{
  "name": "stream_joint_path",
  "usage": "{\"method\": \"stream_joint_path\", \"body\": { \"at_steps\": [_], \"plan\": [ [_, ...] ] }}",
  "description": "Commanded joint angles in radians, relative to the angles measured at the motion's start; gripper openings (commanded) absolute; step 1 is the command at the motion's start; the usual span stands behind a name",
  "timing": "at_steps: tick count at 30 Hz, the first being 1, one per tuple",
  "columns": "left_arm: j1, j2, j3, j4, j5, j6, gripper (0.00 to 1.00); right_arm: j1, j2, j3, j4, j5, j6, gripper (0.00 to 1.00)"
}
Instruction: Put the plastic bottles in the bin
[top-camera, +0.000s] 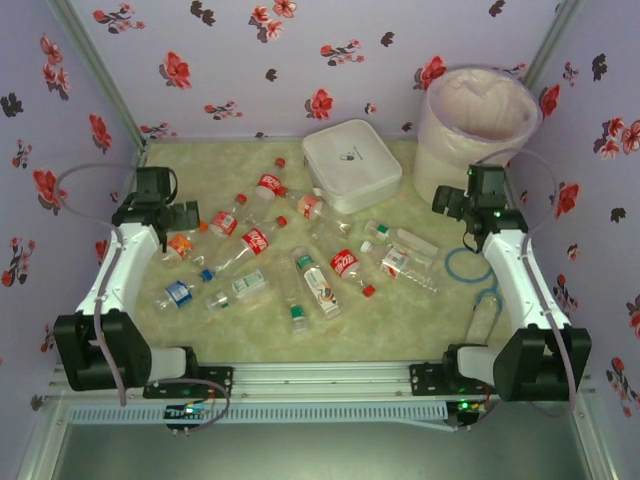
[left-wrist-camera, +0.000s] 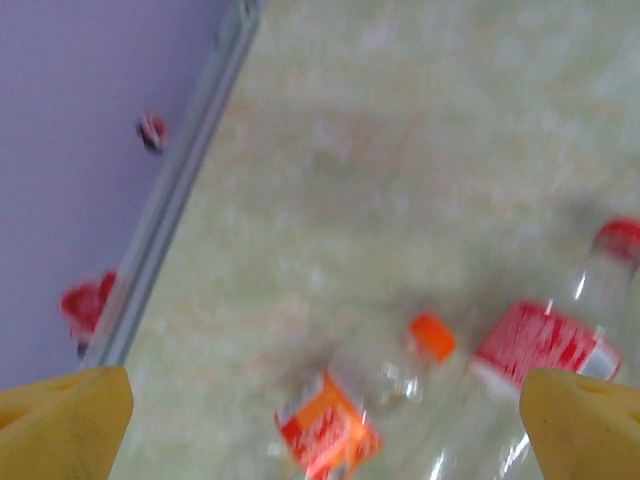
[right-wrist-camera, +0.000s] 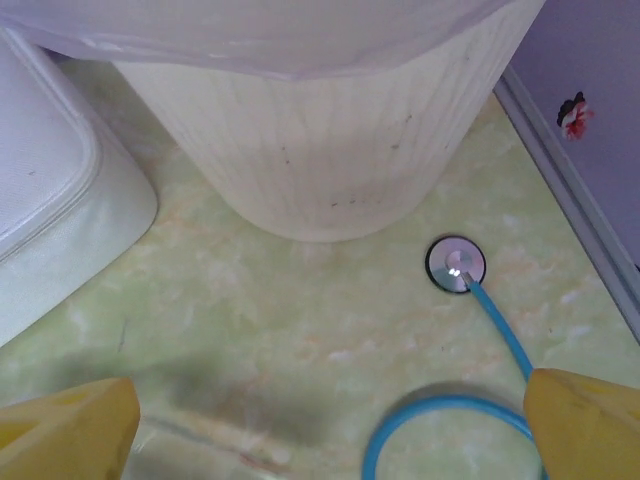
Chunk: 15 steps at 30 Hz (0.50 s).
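Note:
Several clear plastic bottles (top-camera: 255, 240) lie scattered over the middle of the green table, with red, green, white and blue caps. One more bottle (top-camera: 482, 318) lies beside the right arm. The bin (top-camera: 478, 120), white with a pale bag liner, stands at the far right corner. My left gripper (top-camera: 160, 205) hovers open above an orange-labelled bottle (left-wrist-camera: 330, 425) with an orange cap; a red-labelled bottle (left-wrist-camera: 545, 340) lies to its right. My right gripper (top-camera: 470, 200) is open and holds nothing, just in front of the bin wall (right-wrist-camera: 320, 140).
A flat white lidded box (top-camera: 350, 165) sits at the back middle, left of the bin. A blue-tubed stethoscope (right-wrist-camera: 455, 265) lies on the table (right-wrist-camera: 300, 330) under the right gripper. Purple flowered walls close in the left, back and right sides.

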Motion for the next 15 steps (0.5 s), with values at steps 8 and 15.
{"method": "stream_joint_path", "body": {
  "at_steps": [8,15],
  "plan": [
    [0.206,0.138,0.003,-0.249,0.291,-0.035,0.99,-0.007,0.004,0.174,-0.269,-0.147,0.044,0.99],
    [0.257,0.213,-0.012,-0.184,0.291,-0.056,1.00,-0.006,0.012,0.149,-0.254,-0.140,0.049,0.99]
  ]
}}
